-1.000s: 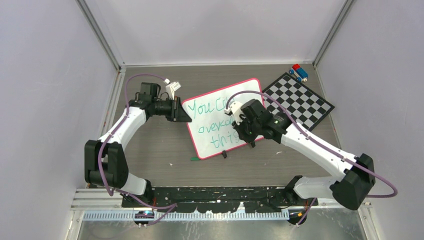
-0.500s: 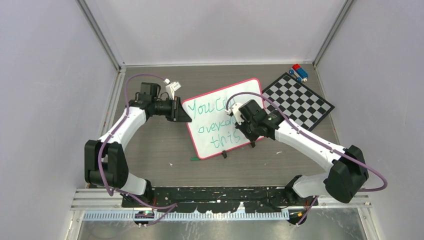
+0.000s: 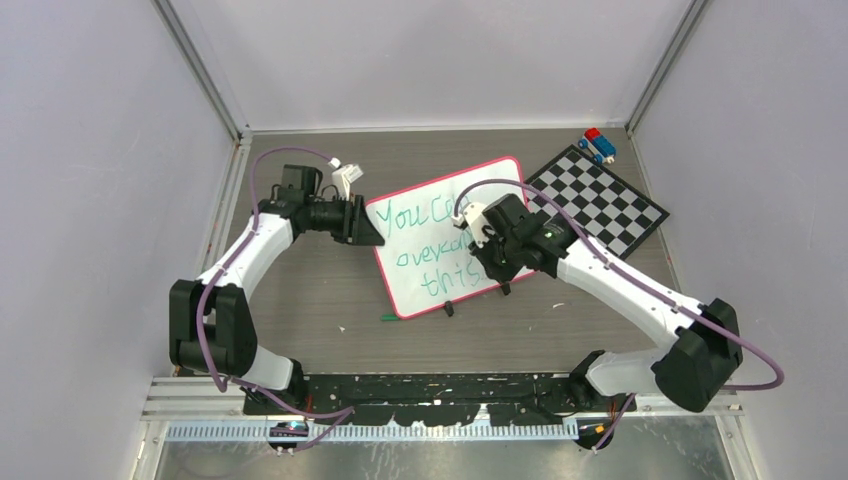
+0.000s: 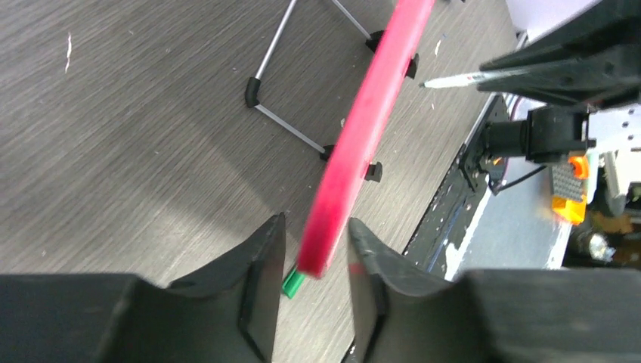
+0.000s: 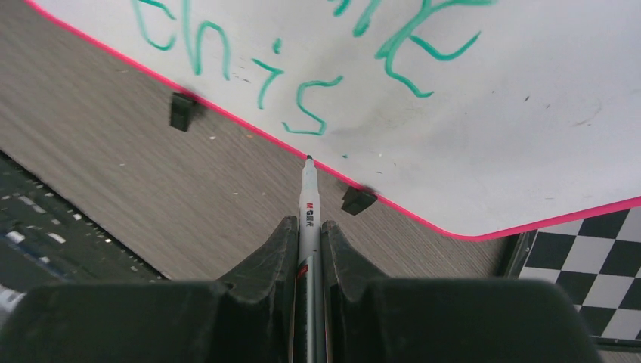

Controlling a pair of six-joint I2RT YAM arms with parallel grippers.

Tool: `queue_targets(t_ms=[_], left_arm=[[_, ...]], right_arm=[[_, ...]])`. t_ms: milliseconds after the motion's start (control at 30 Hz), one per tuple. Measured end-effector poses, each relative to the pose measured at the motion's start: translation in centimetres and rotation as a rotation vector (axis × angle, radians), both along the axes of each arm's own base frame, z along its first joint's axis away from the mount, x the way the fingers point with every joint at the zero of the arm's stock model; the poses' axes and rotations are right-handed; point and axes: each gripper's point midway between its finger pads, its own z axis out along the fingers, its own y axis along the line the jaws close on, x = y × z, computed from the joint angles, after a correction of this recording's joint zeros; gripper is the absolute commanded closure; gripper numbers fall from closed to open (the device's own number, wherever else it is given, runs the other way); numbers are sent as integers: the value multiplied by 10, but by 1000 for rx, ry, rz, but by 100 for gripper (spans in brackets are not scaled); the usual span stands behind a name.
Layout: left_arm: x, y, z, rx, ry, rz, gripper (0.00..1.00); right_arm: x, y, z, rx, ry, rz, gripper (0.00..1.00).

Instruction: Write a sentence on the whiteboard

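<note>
I see the whiteboard [image 3: 410,290] propped on the table [image 3: 300,290] at the middle of the overhead view, with its pink rim all round. From the left wrist camera a thin wire stand [image 4: 291,128] shows behind it. The sentence [image 3: 425,250] runs across the board in green, three lines, partly hidden by the right arm. The right wrist view shows the word "this" [image 5: 249,68] at upper left.

My left gripper [image 4: 315,223] sits at the board's left edge. Its two fingers straddle the rim, and a sliver of table shows between one finger and the rim, so the grip is released.

My right gripper [image 5: 308,223] is clenched on a marker [image 5: 308,189]. The tip points at the board's lower rim, just below the last "s" and between the two black clips [image 5: 181,111]. In the left wrist view the tip stands apart from the board face.

A small green cap [image 3: 388,317] lies on the table below the board's lower left corner. A checkered board [image 3: 600,205] lies to the right, and a red and blue toy [image 3: 597,145] sits beyond it.
</note>
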Motion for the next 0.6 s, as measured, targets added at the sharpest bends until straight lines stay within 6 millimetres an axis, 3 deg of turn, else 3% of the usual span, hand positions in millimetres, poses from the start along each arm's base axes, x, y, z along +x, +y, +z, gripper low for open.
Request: queue_targets(t_ms=[167,300,467,600], left_arm=[[-1,4,2,40,-4,1,43],[-4,10,25,82,-93,-24,42],[-27,26,58,170,-284,-80,47],[-51,39,49,250,-358,-137,48]], right_arm=[[-6,15,37,116,-22,47,100],[-8,25,57,184,-33,63,100],[-12,27,61,227,3,51,100],[-11,24,63,270,44,8,100]])
